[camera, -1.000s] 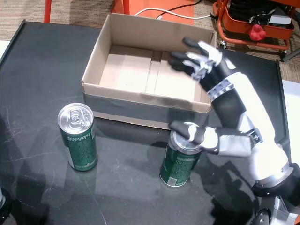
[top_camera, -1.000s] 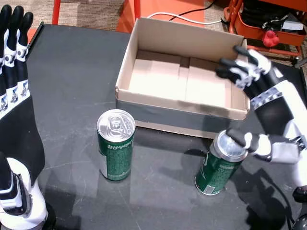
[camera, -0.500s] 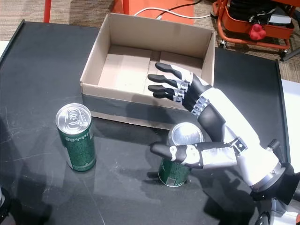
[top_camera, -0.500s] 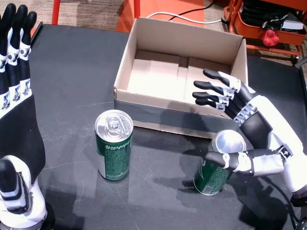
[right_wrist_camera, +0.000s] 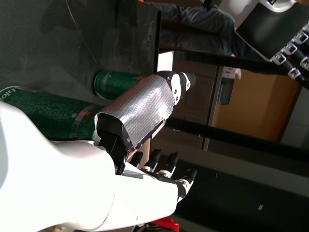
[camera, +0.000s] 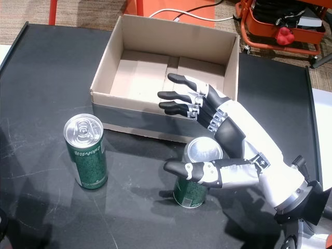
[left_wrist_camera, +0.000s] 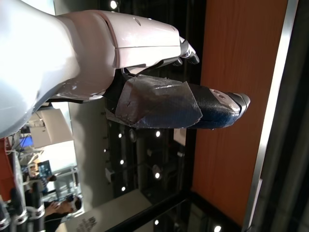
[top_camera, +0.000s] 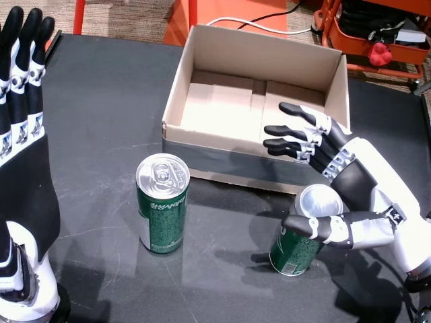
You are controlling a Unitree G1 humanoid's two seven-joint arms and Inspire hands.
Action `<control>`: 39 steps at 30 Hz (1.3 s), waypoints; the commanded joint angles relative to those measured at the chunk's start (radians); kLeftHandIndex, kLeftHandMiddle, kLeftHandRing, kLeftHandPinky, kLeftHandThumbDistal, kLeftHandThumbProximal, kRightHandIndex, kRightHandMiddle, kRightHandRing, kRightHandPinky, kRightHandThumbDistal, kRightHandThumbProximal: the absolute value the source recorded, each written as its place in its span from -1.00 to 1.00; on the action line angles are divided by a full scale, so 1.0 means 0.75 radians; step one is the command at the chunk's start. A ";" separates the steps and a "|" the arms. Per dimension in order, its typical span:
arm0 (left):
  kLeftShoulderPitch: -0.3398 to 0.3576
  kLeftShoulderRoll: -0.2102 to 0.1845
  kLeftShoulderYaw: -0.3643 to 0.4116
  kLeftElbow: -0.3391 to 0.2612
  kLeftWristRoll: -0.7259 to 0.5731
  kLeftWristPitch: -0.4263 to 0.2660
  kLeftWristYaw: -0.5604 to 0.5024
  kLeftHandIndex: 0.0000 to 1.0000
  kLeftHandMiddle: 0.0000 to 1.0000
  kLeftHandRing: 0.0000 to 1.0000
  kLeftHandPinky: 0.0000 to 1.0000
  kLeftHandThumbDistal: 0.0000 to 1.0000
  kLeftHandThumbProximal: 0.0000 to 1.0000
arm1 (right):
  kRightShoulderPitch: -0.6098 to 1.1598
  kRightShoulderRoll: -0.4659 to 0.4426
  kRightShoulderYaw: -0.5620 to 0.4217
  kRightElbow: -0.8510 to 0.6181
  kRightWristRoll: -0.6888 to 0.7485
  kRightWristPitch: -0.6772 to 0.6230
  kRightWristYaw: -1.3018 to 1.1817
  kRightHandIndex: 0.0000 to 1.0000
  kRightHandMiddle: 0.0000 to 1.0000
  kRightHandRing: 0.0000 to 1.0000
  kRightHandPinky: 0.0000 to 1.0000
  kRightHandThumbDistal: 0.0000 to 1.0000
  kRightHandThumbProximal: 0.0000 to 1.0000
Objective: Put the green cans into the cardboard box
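Right robot hand (camera: 218,140) hung open around 1 can (camera: 197,174) – not gripping; left robot hand (top_camera: 20,87) was open, raised.

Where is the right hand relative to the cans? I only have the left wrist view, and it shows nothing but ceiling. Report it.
Observer: The right hand is open beside the right-side green can. Its thumb lies across the can's front, and the hand is not closed on the can.
Operator: Tell me where its fingers are.
Observer: The fingers stretch out over the front wall of the cardboard box, clear of the can.
Operator: Now give me the other can.
Observer: The second green can stands upright on the table, in front of the box's left front corner, with no hand on it.
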 commanded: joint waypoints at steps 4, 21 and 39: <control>0.023 -0.011 -0.005 -0.032 -0.012 0.001 -0.007 1.00 1.00 1.00 1.00 0.38 0.81 | -0.033 -0.027 -0.030 0.032 0.008 -0.029 -0.006 0.74 0.61 0.65 0.86 1.00 0.41; 0.036 0.027 -0.017 -0.080 -0.101 0.005 -0.076 1.00 0.98 1.00 1.00 0.31 0.93 | -0.026 -0.071 -0.022 0.196 -0.046 -0.042 0.036 0.75 0.62 0.66 0.86 0.99 0.30; 0.047 0.022 -0.009 -0.109 -0.119 0.028 -0.107 1.00 0.99 1.00 1.00 0.29 0.93 | -0.059 -0.057 -0.018 0.308 -0.093 -0.034 0.046 0.76 0.67 0.70 0.89 1.00 0.36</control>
